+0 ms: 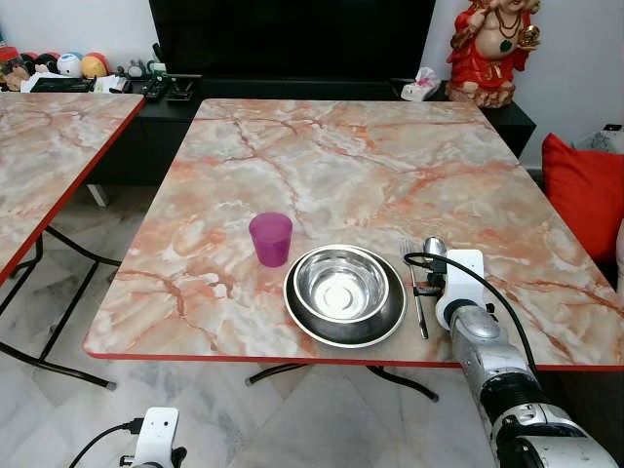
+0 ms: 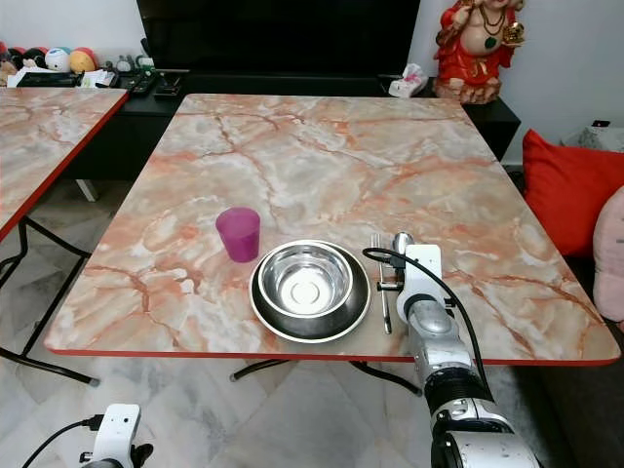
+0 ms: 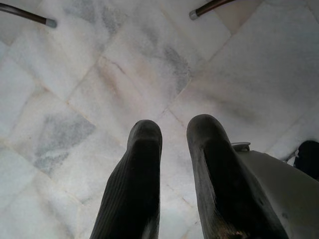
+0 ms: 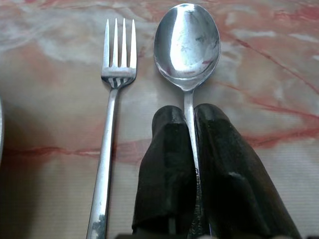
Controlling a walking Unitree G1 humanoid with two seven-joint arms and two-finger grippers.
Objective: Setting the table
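A steel bowl (image 1: 341, 283) sits inside a dark plate (image 1: 388, 325) near the front edge of the marble table (image 1: 331, 166). A purple cup (image 1: 270, 239) stands just left of them. Right of the plate lies a fork (image 4: 110, 104), and beside it a spoon (image 4: 187, 42). My right gripper (image 4: 189, 117) is shut on the spoon's handle, low over the tabletop. My left gripper (image 3: 172, 134) hangs idle over the marble floor, its fingers close together with nothing between them.
A second marble table (image 1: 49, 146) stands at the left. Behind the table are a dark TV cabinet (image 1: 292, 88) with remotes, a tissue box (image 1: 421, 88) and a red statue (image 1: 492, 49). A red cushion (image 1: 585, 190) lies at the right.
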